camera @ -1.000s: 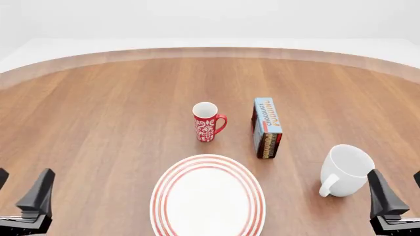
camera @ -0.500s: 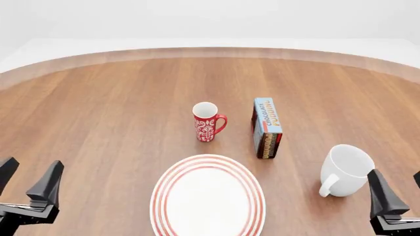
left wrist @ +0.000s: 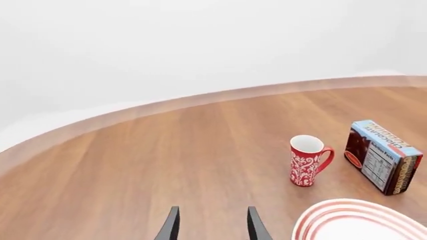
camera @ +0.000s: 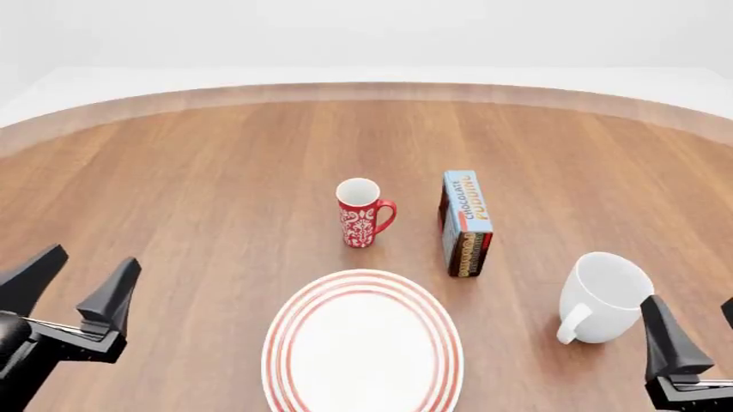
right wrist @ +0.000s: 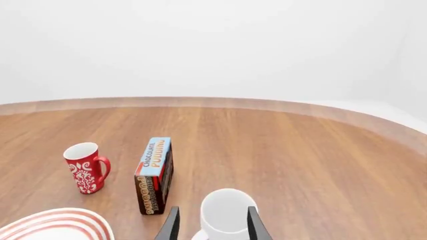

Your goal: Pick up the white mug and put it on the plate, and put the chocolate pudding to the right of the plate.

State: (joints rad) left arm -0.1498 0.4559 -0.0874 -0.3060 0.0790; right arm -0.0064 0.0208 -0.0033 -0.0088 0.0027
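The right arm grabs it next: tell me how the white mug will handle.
The white mug looks rigid and glossy, so probably slippery between the fingers. Its wide rounded body, upright on the table, seems unlikely to tip. The loop handle may swing it off-centre.

From the front camera I record the left gripper [camera: 75,273] low at my left with its fingers spread and nothing between them. The plate [camera: 362,345] lies to its right, the red mug [camera: 363,213] farther right and ahead. The right gripper [camera: 699,330] shows one finger fully; the other is cut off at the edge. The white mug [camera: 603,297] stands upright just left of it, apart. The chocolate pudding [camera: 465,222] stands further left and forward.
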